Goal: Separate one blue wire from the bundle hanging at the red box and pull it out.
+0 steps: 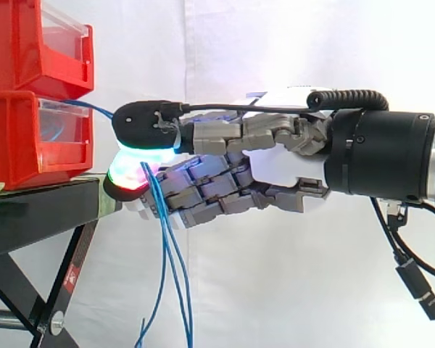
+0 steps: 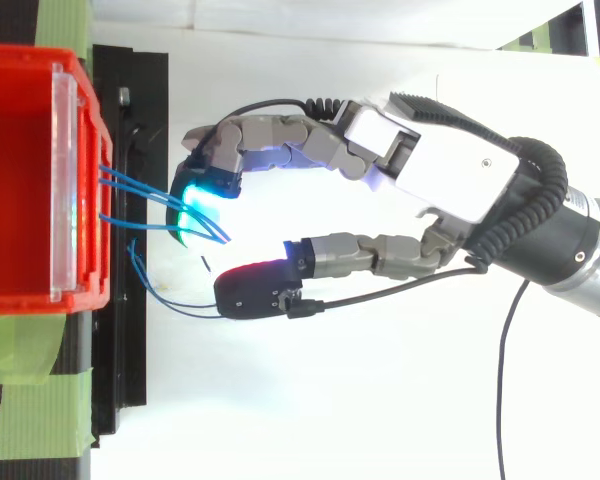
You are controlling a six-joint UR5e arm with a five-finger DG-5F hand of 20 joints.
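Note:
Several blue wires come out of the front of the red box and run to my hand, which reaches in from the right. The curled fingers with cyan and green pads are hooked round the wires close to the box. Beyond the pads the wires hang straight down in front of the stand. The thumb pad, glowing red, stands apart from those fingers. Two blue strands loop loosely toward the thumb, their far ends short of the box. In the side view the hand is level with the lower box.
Two red boxes are stacked on a black stand at the left, with green tape on the stand's top. A white curtain hangs behind. Below the hand there is open space beside the stand's legs.

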